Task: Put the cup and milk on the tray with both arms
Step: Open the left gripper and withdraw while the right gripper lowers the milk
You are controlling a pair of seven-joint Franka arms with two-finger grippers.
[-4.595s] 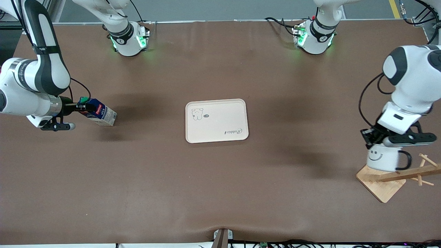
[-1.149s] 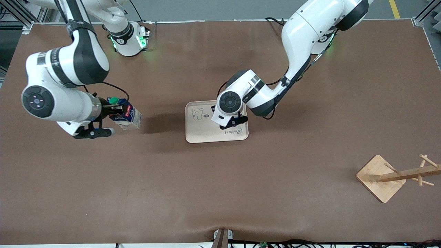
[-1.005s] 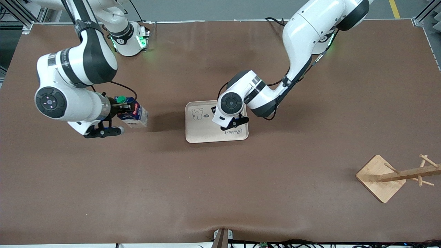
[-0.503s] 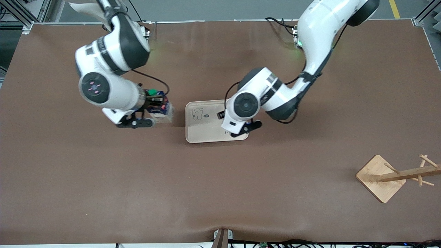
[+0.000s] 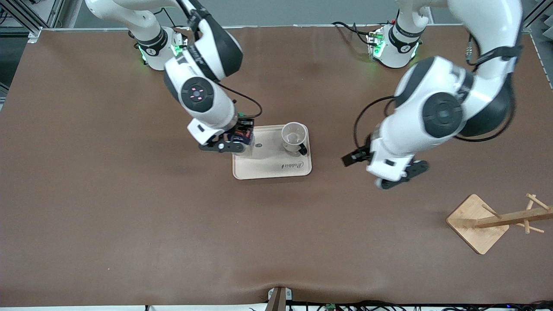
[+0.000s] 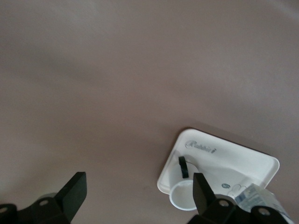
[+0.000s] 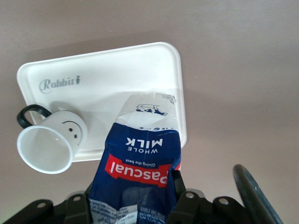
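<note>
The cream tray (image 5: 268, 166) lies mid-table. The white cup (image 5: 294, 136) stands upright on the tray's corner toward the left arm, farthest from the front camera, with its black handle toward that camera. My right gripper (image 5: 240, 134) is shut on the dark-blue milk (image 5: 243, 137) and holds it over the tray's end toward the right arm. I cannot tell whether the carton touches the tray. The right wrist view shows the milk (image 7: 140, 158) in the right gripper (image 7: 135, 205), the tray (image 7: 107, 74) and the cup (image 7: 51, 140). My left gripper (image 5: 357, 157) is open and empty over bare table beside the tray. In the left wrist view the cup (image 6: 184, 198) and the tray (image 6: 224, 156) are at the right-hand finger, not between the fingers.
A square wooden rack base (image 5: 475, 222) with a pegged wooden post lies near the front camera at the left arm's end of the table. Brown table surface surrounds the tray.
The left gripper let go of the cup on the tray and pulled away toward the left arm's end. The right arm carried the milk across to the tray's end.
</note>
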